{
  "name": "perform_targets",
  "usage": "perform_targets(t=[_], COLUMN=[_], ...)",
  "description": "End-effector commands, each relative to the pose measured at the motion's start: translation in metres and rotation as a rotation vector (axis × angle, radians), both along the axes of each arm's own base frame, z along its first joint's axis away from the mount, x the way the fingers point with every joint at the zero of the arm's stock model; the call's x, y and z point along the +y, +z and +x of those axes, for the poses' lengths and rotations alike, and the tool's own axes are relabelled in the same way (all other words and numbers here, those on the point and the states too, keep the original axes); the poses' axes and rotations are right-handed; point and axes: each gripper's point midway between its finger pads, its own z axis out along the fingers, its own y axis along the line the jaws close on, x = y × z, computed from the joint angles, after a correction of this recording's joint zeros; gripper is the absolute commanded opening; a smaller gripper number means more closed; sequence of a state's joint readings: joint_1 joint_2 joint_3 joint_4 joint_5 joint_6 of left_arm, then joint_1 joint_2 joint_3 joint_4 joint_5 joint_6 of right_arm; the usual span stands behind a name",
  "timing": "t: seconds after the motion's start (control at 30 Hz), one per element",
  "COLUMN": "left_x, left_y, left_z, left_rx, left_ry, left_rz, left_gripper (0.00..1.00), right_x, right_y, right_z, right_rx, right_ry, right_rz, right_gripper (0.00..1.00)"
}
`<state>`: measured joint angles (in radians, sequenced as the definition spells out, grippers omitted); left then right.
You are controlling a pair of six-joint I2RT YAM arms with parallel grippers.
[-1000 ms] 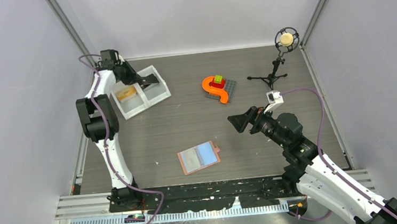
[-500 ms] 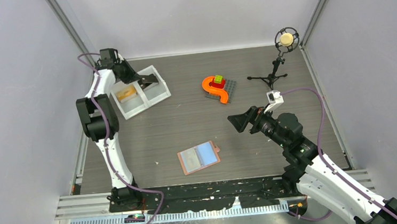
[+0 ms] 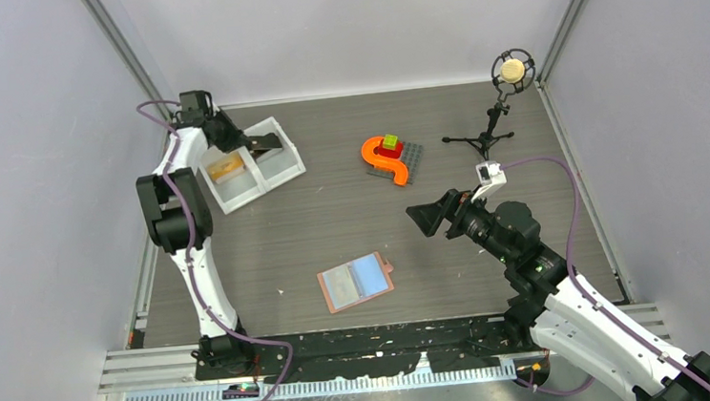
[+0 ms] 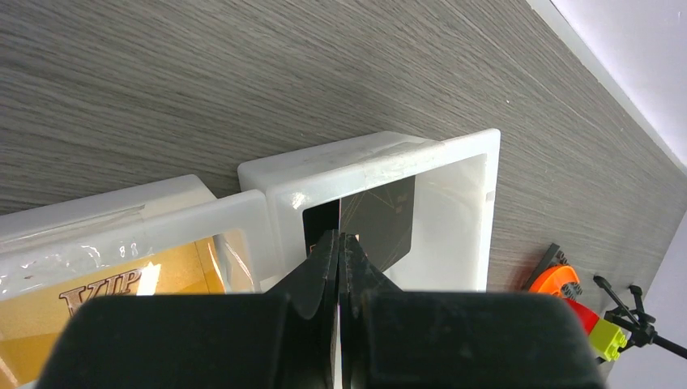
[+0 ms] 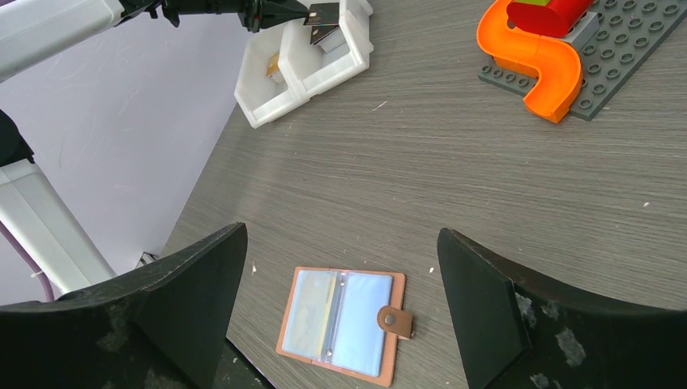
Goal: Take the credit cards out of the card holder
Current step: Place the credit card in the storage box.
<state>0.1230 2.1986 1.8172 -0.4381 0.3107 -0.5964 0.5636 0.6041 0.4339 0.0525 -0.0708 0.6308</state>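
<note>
— Which step is this?

— Depositing, I'd judge. At lower centre of the overhead view, the salmon-brown bi-fold card holder (image 3: 356, 282) lies spread open. Right of centre, the right gripper (image 3: 426, 217) hangs with its fingers wide apart and empty.

— And the card?

— At upper left, the left gripper (image 4: 339, 239) pinches a dark grey-black card (image 4: 381, 219) over the white two-compartment tray (image 4: 454, 146), above its right bin. The card's long axis points toward frame right. The next move calls for letting go.

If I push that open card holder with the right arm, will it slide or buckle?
The card holder lies spread flat, so it probably slides rather than tips. Its centre fold suggests it flops if lifted by one edge. Pushed at the side tab, it may spin.
</note>
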Motion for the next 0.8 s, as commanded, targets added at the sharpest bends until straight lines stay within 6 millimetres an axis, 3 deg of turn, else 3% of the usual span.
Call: perform_targets(t=[0.0, 0.13, 0.4, 0.6, 0.77], left_x=[0.007, 0.007, 0.013, 0.011, -0.01], left_y=[0.034, 0.041, 0.065, 0.076, 0.072], left_z=[0.008, 0.008, 0.005, -0.004, -0.018], left_rx=[-0.085, -0.099, -0.134, -0.151, -0.131], left_ry=[0.031, 0.032, 0.045, 0.042, 0.007], left_rz=[0.018, 0.019, 0.062, 0.071, 0.069], left_gripper=[0.03, 0.17, 0.32, 0.35, 0.27], right_x=[-0.001, -0.001, -0.003, -0.004, -0.003], right_y=[0.026, 0.026, 0.03, 0.032, 0.031], right_z=[0.003, 0.002, -0.001, -0.004, -0.007], right_rx=[-0.071, -0.073, -0.081, -0.085, -0.079], right_ry=[-0.012, -0.014, -0.012, -0.007, 0.001], right_rz=[0.04, 0.04, 0.045, 0.054, 0.07], right_gripper=[0.95, 0.95, 0.95, 0.95, 0.95])
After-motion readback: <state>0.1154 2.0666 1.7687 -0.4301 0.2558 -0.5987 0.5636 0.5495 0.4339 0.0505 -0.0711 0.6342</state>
